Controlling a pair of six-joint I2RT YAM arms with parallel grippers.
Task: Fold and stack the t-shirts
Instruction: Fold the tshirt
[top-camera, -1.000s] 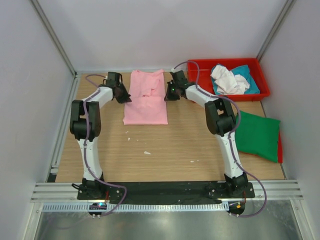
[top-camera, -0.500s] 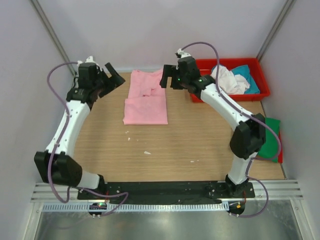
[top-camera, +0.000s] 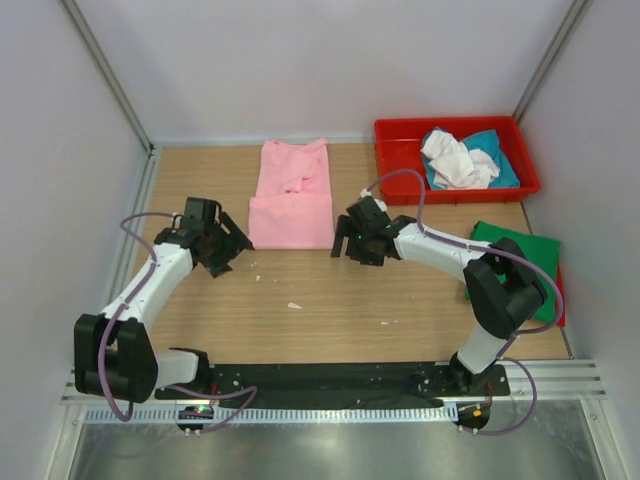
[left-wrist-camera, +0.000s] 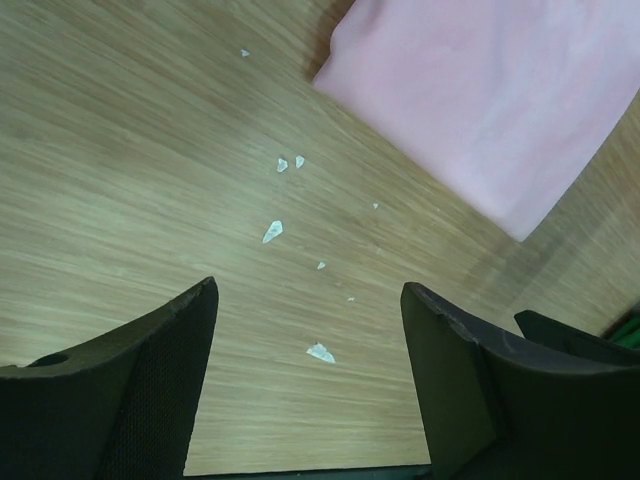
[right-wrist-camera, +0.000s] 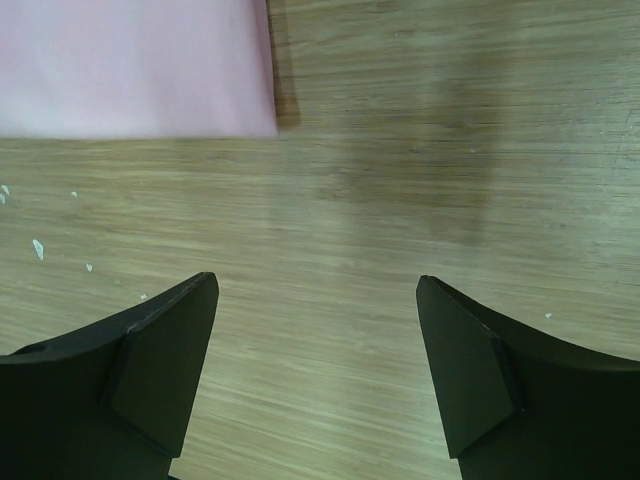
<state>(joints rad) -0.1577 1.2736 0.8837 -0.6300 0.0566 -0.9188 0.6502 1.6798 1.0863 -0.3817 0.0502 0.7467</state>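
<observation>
While pink shirt (top-camera: 292, 200) lies seemingly folded, left gripper (left-wrist-camera: 309, 288) and right gripper (right-wrist-camera: 316, 281) flank near edge, jaws spread, empty.

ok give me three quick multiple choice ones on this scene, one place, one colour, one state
1. Where does the white t-shirt lie? A draped on the left arm; B in the red tray; C under the right arm.
2. What colour is the t-shirt at the right edge of the table? A green; B yellow; C black.
3. How do the left gripper and right gripper stand? A both shut on cloth; B one shut on the tray; C both open, empty.

B: it is bunched in the tray beside the teal t-shirt.
A: the top view shows green cloth there.
C: each wrist view shows spread fingers with only table between.
</observation>
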